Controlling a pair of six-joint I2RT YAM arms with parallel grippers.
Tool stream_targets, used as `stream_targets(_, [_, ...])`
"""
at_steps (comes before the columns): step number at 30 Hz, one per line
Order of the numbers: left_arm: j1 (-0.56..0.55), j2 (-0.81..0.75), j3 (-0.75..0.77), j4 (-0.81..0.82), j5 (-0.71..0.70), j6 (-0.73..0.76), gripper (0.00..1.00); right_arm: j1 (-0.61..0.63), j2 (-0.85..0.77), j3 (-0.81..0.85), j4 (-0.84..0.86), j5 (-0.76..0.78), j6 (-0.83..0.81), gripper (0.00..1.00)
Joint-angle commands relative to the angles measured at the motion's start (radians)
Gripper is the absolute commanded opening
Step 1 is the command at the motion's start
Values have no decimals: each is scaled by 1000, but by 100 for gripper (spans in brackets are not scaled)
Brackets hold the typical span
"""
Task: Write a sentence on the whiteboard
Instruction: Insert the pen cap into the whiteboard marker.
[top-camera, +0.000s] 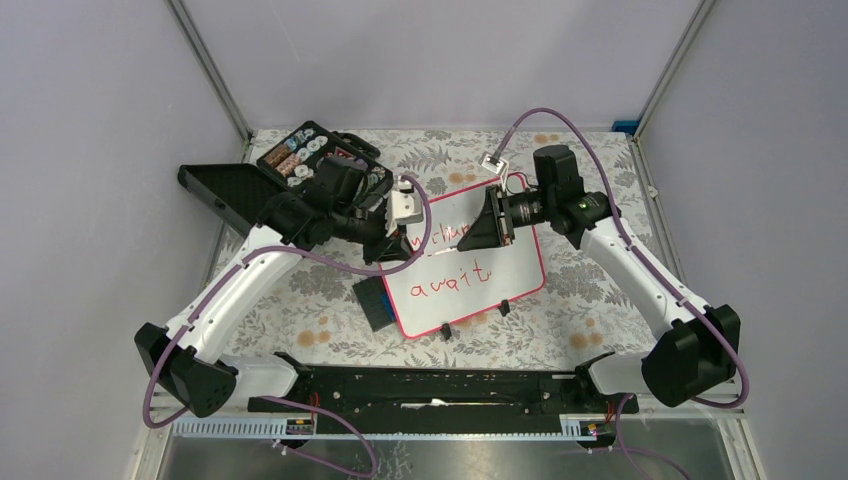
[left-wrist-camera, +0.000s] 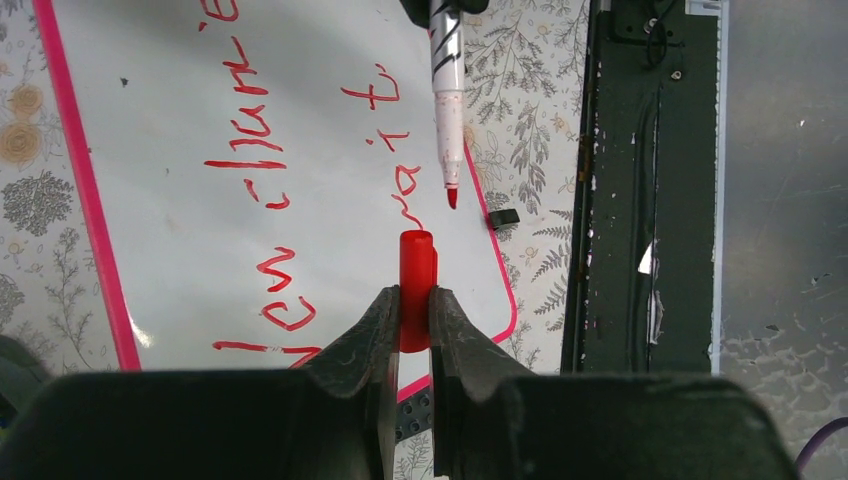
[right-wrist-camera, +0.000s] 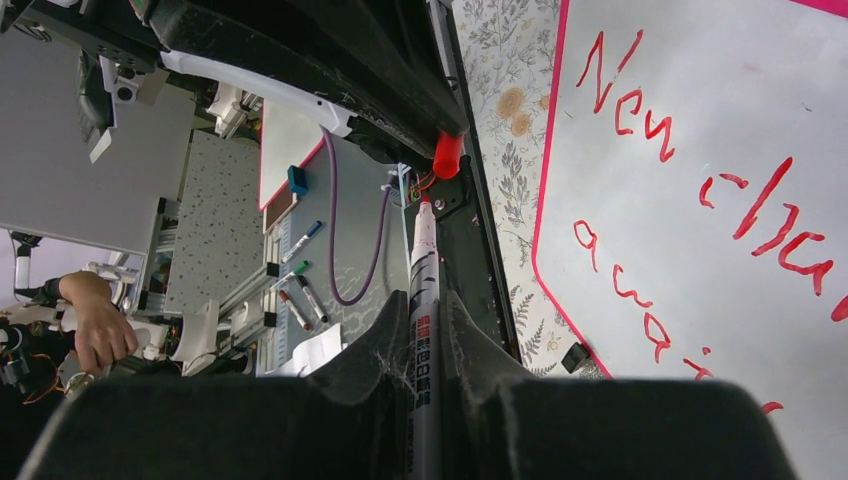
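The whiteboard lies flat on the floral table with its pink-red frame. The sentence is on it in red, in two lines, roughly "New chimes" over "await". It also shows in the left wrist view and the right wrist view. My left gripper is shut on a red marker cap above the board. My right gripper is shut on a white marker. The marker's red tip points at the cap's open end, a short gap apart.
An open black case with small parts stands at the back left. A dark grey plate with blue blocks lies against the board's left corner. Two black clip feet sit on the board's near edge. A black rail runs along the near edge.
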Motion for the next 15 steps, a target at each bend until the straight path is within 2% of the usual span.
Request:
stream_targets(1, [-10,-2,45,-2,56,30,0,14,2,36,-5,6,-18,0])
stream_targets(15, [-19,3,47,-10,57,36,0,26,17,44,-6,13,-18,0])
